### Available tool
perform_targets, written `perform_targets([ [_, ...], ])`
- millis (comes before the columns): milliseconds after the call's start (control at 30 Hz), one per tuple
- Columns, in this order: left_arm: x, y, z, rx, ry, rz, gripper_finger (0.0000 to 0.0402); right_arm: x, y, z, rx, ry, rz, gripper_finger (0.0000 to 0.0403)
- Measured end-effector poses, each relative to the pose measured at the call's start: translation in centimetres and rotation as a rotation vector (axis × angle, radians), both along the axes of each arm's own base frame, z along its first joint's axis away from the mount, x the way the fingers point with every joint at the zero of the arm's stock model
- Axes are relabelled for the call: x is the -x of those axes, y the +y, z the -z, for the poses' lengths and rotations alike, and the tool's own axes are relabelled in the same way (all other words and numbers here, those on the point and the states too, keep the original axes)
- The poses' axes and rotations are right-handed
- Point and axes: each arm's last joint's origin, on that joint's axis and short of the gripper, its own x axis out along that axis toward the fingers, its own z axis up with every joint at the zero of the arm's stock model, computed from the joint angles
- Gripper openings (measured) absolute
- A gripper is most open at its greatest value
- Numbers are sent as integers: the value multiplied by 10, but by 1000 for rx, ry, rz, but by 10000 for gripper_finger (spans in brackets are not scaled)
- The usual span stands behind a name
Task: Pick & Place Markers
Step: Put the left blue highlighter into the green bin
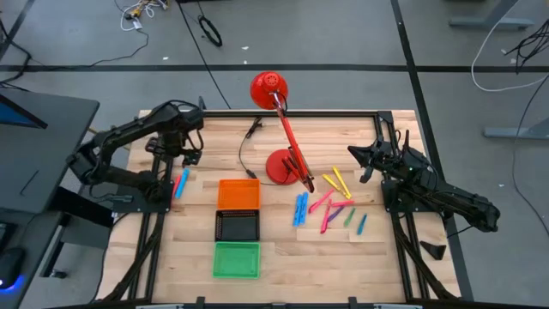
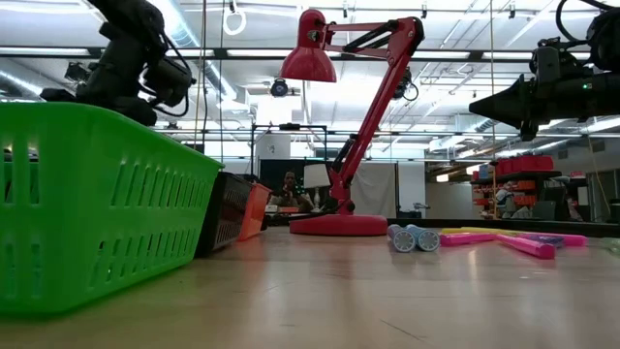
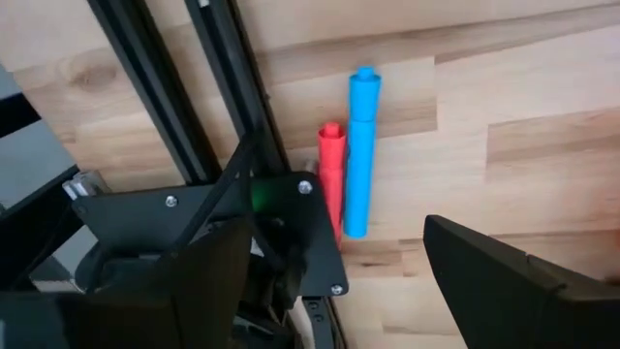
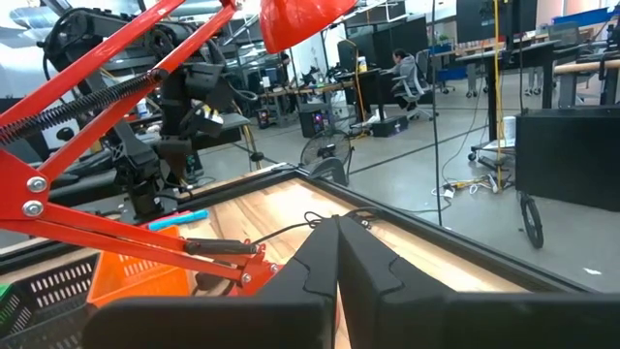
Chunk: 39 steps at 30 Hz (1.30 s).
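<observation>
Two markers, one blue (image 3: 360,155) and one red (image 3: 332,179), lie side by side on the wood by the table's left frame rail (image 1: 179,184). My left gripper (image 3: 339,291) hovers over them, open, its fingers wide apart and touching neither. Several more markers (image 1: 330,204) in blue, pink, yellow and green lie scattered on the table's right half, in front of the lamp base; the low view shows their ends (image 2: 415,237). My right gripper (image 1: 353,154) is shut and empty, raised above the table behind that cluster (image 4: 339,262).
A red desk lamp (image 1: 283,163) stands at the table's middle far side, its arm reaching over the centre. Orange (image 1: 238,193), black (image 1: 237,226) and green (image 1: 236,259) trays sit in a row from middle to near edge. Black frame rails (image 3: 223,87) border the table.
</observation>
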Motion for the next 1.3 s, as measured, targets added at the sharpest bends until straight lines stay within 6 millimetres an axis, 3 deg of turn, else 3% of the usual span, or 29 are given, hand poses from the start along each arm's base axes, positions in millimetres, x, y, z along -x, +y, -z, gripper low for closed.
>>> perform_targets([
  [1300, -8, 11, 101, 144, -45, 91, 314, 0, 0, 0, 0, 0, -1, 10],
])
